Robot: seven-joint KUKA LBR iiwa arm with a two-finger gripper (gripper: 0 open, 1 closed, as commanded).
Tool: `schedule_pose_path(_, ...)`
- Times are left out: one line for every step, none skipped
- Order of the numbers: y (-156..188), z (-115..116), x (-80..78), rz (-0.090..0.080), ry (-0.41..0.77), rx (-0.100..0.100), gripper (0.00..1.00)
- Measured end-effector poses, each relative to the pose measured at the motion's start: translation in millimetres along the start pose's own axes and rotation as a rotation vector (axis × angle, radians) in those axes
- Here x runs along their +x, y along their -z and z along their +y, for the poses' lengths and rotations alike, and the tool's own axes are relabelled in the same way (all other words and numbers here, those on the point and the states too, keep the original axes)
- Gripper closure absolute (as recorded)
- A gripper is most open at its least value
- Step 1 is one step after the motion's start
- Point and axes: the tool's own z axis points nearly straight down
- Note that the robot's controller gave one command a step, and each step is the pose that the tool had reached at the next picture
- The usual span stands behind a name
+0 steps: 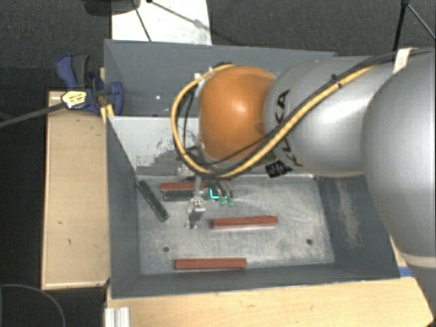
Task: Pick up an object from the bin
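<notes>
Grey metal bin (300, 203), floor mostly bare, a few loose sticks.

Arm (327, 114) comes in from 3 o'clock. Its orange cover (231, 111) hangs over the back half of the bin, and a yellow cable (174, 121) loops round the cover's 9 o'clock side.

Gripper (196, 213) is low over the floor, slightly toward 9 o'clock from bin centre. A small green light shows just above it on the wrist. The wrist hides most of it: cannot tell how wide it stands, nor whether it has hold of anything.

Nearest things:
- Middle brown stick (244, 222), flat, lying roughly 9-to-3. Its 9 o'clock end is just beside the gripper, on the gripper's 3 o'clock side. Contact cannot be told.
- Upper brown stick (174, 188), at 11 o'clock from the gripper, close, with its 3 o'clock end running under the wrist.

Further off:
- Dark green bar (152, 201), at 9 o'clock by the bin's side wall, flat and tilted, running 11-to-5.
- Front brown stick (210, 264), at 6 o'clock near the front wall, flat, well apart from the gripper.
</notes>
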Motion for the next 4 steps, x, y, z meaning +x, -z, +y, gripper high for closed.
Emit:
schedule_pose_path(4,-1,-2.1,-0.007,-0.004,-0.001,0.00)
schedule_pose_path(-45,-38,-0.9,-0.014,-0.032,-0.004,0.00)
schedule_pose_path(-74,-61,-14.7,-0.002,-0.021,0.002,0.00)
schedule_pose_path(-81,-92,-4.8,-0.018,0.094,-0.004,0.00)
